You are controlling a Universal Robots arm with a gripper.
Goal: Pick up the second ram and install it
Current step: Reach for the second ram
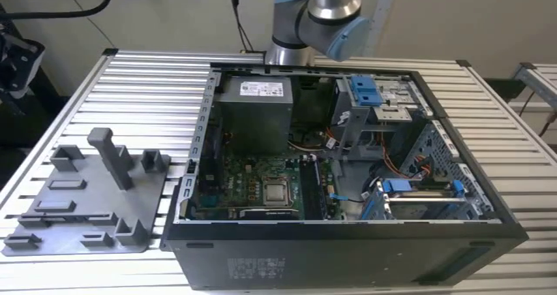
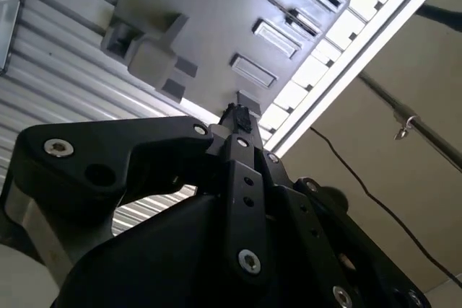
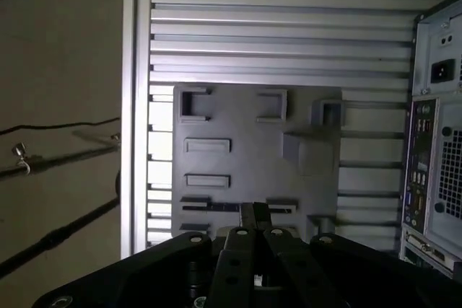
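First wrist view: pincer (image 3: 255,211) hangs over the grey tray (image 3: 238,117), jaws closed on nothing visible.

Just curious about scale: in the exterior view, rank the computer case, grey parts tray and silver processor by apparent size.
Largest: computer case
Middle: grey parts tray
Smallest: silver processor

Counted items: one robot arm (image 1: 317,14) bearing one pincer (image 3: 254,210); one slatted surface (image 1: 139,93); one open computer case (image 1: 348,256); one grey holder plate (image 1: 96,200) with one tall post (image 1: 109,155). Inside the case: one square silver processor (image 1: 276,192), one power supply (image 1: 254,112), one far blue drive clip (image 1: 366,89) and one near blue drive clip (image 1: 396,185), two in all.
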